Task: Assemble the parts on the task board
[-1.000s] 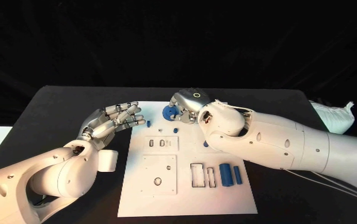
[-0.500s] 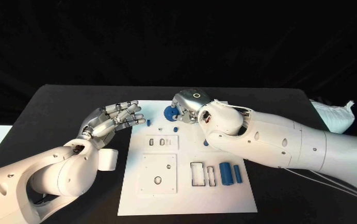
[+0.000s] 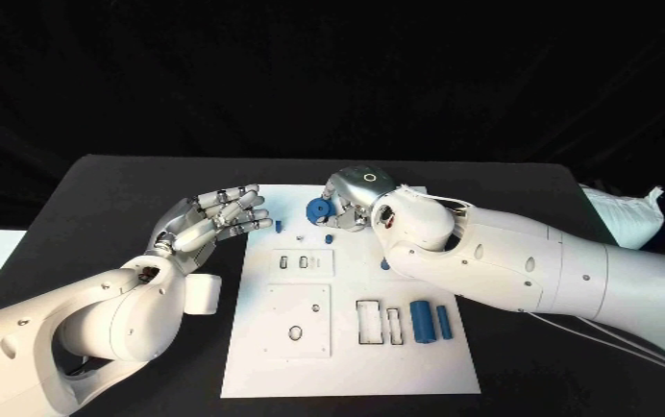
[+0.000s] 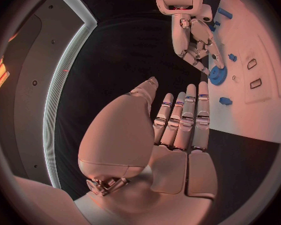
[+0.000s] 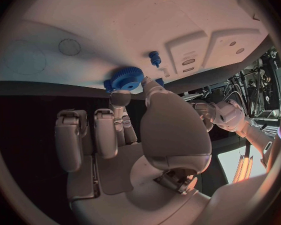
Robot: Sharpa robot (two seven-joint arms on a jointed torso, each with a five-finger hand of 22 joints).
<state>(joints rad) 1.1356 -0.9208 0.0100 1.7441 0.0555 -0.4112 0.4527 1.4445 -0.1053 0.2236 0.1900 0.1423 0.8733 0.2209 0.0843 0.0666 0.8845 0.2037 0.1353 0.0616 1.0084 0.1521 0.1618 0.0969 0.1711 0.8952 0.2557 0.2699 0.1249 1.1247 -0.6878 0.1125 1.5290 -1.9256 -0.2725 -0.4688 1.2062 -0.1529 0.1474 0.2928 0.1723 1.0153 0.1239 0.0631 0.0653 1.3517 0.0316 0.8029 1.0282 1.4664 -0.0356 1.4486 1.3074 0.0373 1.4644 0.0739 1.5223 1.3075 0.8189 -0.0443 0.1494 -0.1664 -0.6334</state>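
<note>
Right robot hand: at the far edge of the task board, fingertips clamped on a blue gear; the right wrist view shows the gear pinched at the fingertips, its toothed rim clear of the palm, just over the white plate; whether it touches the board cannot be told from these views.
Left robot hand: off the board's left edge, above the black tabletop; fingers apart and straight, holding nothing; fingertips point toward the gear, near it but not touching.
Gear, position: directly between the two robot hands, on the far left part of the board; right robot hand already on it, left robot hand the next nearest.
Neighbouring parts: two small blue pegs just beside the gear, on the near side of it; two longer blue bars lie close together, on the board's near right, long axes running near-to-far.
Judgement: gear placement is in hand; seating point probably lies close under the right robot hand.
</note>
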